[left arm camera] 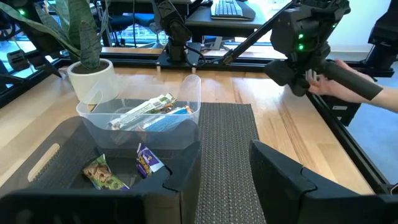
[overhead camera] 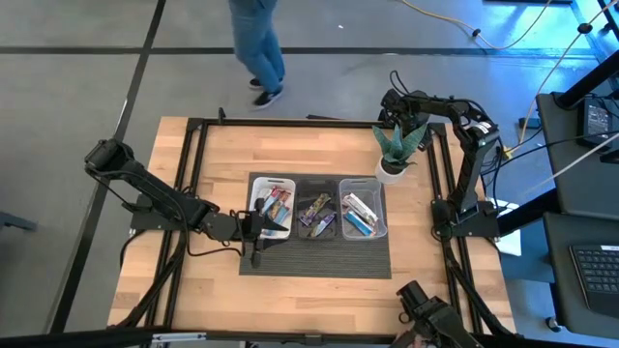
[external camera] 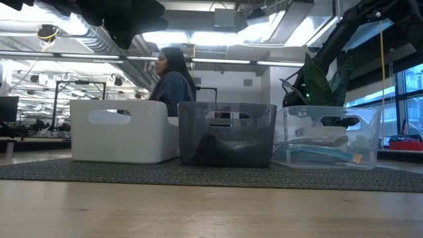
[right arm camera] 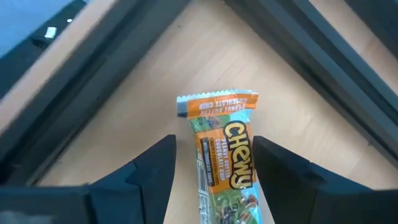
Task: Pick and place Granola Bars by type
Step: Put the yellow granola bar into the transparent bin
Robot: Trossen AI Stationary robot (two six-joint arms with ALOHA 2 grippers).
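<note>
My right gripper (right arm camera: 214, 152) is over the table's far right corner, behind the plant (overhead camera: 395, 150), part open around one granola bar (right arm camera: 219, 140) in an orange and green wrapper. Other granola bars lie in three trays on a dark mat: white tray (overhead camera: 259, 184), black tray (overhead camera: 302, 184) and clear tray (overhead camera: 379, 184). The left wrist view shows bars in the black tray (left arm camera: 99, 171) and in the clear tray (left arm camera: 149, 111). My left gripper (overhead camera: 258, 225) is open by the white tray's near edge and holds nothing. My right gripper has the granola bar between its two fingers (right arm camera: 155, 168), which stand at the bar's long sides (right arm camera: 249, 180). The bar lies along the fingers. Its crimped free end (right arm camera: 214, 104) sticks out past the fingertips. It lies on the wooden table below.
A potted plant (left arm camera: 87, 68) stands just beyond the clear tray. Black frame rails (overhead camera: 193, 174) run along the table's left and right sides. One person stands past the far edge (overhead camera: 256, 48). A person's hand (left arm camera: 320, 81) is at a dark device near the table's near right corner.
</note>
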